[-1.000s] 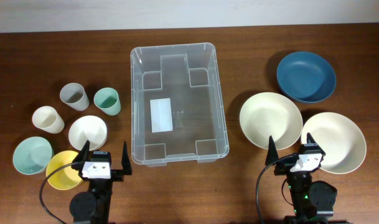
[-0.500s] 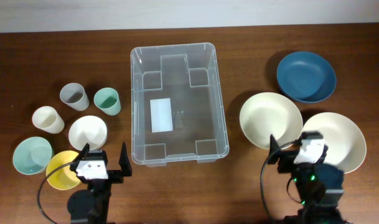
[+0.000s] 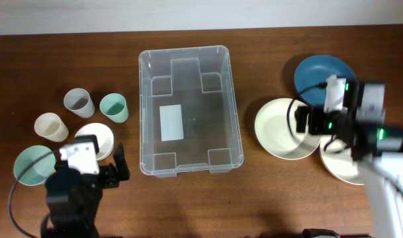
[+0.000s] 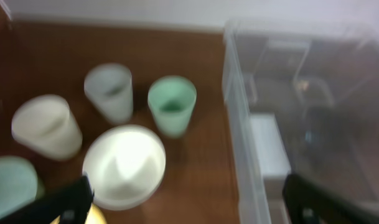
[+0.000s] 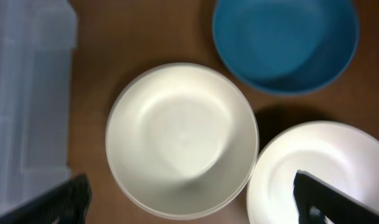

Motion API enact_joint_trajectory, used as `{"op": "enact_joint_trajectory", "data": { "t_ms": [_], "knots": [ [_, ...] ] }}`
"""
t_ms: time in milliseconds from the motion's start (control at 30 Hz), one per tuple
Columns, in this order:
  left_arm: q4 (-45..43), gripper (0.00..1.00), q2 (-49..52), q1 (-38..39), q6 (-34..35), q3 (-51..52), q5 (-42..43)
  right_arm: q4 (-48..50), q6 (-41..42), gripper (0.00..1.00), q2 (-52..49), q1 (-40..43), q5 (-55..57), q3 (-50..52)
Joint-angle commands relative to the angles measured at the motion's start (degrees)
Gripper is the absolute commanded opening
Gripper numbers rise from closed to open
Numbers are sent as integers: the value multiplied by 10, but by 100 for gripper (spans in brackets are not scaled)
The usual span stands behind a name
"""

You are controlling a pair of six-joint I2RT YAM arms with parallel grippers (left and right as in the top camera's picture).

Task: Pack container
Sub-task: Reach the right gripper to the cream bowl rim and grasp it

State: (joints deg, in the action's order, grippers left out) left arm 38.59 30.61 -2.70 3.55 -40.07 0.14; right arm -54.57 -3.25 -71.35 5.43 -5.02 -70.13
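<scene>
Container [image 3: 183, 49] centred on table [image 3: 267, 198], nothing inside. Left gripper [image 4: 188, 202] spread wide near white bowl [image 4: 124, 165]; right gripper [image 5: 192, 199] spread wide above cream bowl [image 5: 180, 137]. Likely step: first approach. Next: lower, clamp a rim.

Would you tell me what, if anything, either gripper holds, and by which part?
Nothing; the left gripper and right gripper are both open and empty.

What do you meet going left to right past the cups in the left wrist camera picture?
Cream plastic cup → grey plastic cup → mint green plastic cup → large clear plastic container.
</scene>
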Motion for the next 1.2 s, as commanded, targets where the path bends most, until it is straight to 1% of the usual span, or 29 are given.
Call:
{"op": "enact_joint_trajectory", "data": {
  "t_ms": [0,133,267,400,500,633,800,1167],
  "knots": [
    [60,99,80,-1,23,-75,-14,-43,-71,99,-82,38,-41,-84],
    [142,99,162,-1,23,-149,-8,-50,-157,99,-139,98,-136,-109],
    [168,99,202,-1,23,-188,-7,-50,-212,99,-193,152,-210,-109],
    [166,99,212,-1,23,-191,-8,-34,-218,99,-256,176,-211,-109],
    [166,99,212,-1,23,-191,-8,-16,-218,99,-311,178,-198,-109],
    [165,99,212,-1,23,-191,-8,1,-218,99,-354,178,-198,-109],
    [164,99,212,-1,23,-191,-8,22,-218,99,-385,178,-182,-109],
    [164,99,212,-1,23,-191,-8,49,-218,100,-421,176,-153,-109]
  ]
}}
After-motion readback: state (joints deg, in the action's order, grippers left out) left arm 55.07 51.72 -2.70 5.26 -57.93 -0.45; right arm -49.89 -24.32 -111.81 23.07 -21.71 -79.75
